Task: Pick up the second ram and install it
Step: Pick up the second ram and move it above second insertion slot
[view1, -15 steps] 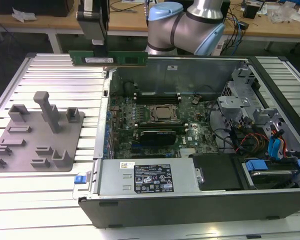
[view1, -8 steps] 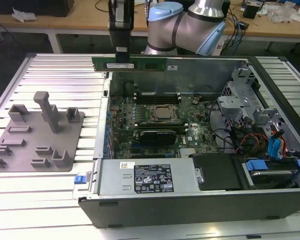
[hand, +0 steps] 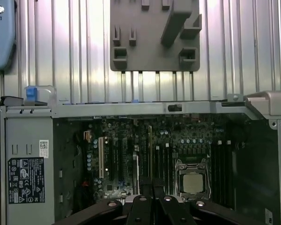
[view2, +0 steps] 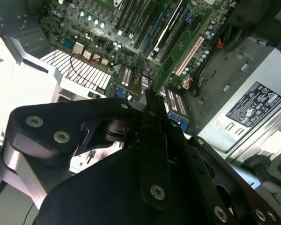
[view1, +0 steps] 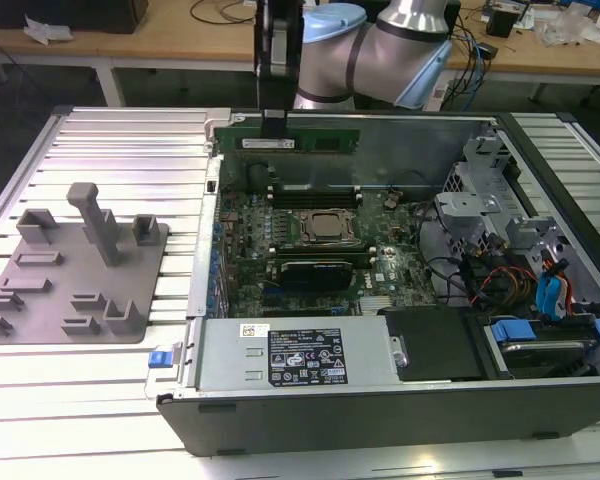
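Silver-and-blue arm [view1: 410, 40] is hung vertically over the far wall of the open grey computer case [view1: 380, 410]. Black claw [view1: 272, 126] is clamped tight on the second ram [view1: 320, 141], a thin green stick, held level above the green motherboard [view1: 250, 290]. In the first wrist view the ram [hand: 150, 145] is seen edge-on, w/ a grey moulded fixture [hand: 152, 35] on the ribbed metal worktop [hand: 61, 51] beyond.

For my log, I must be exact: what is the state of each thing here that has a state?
Ram: in the hand, in the air, not in a slot.
Hand: shut on the ram.
Case: open, side cover off.
CPU: in its socket, bare on top.
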Action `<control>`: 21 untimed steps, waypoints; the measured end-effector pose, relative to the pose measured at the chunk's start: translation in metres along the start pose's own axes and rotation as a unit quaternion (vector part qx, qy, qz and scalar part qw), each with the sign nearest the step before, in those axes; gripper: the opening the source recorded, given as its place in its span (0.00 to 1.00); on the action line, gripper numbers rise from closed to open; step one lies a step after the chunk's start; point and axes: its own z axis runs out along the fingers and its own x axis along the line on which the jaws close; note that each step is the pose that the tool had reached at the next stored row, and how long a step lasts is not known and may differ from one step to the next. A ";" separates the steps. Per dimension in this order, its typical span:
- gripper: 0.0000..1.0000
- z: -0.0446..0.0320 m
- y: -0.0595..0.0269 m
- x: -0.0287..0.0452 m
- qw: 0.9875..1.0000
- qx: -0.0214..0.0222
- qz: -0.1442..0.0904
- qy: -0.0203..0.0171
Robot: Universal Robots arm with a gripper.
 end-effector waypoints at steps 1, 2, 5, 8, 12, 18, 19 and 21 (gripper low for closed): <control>0.09 0.0017 -0.0048 -0.0001 1.000 0.000 0.000 0.000; 0.09 0.0030 -0.0092 -0.0002 1.000 0.000 0.000 0.000; 0.09 0.0048 -0.0164 -0.0003 1.000 0.000 0.000 0.000; 0.09 0.0076 -0.0279 -0.0006 1.000 0.000 0.000 0.000; 0.09 0.0109 -0.0412 -0.0011 1.000 0.000 0.000 0.000; 0.09 0.0151 -0.0590 -0.0016 1.000 0.000 0.000 0.000; 0.09 0.0160 -0.0622 -0.0017 1.000 0.000 0.000 0.000; 0.09 0.0183 -0.0698 -0.0019 1.000 0.000 0.000 0.000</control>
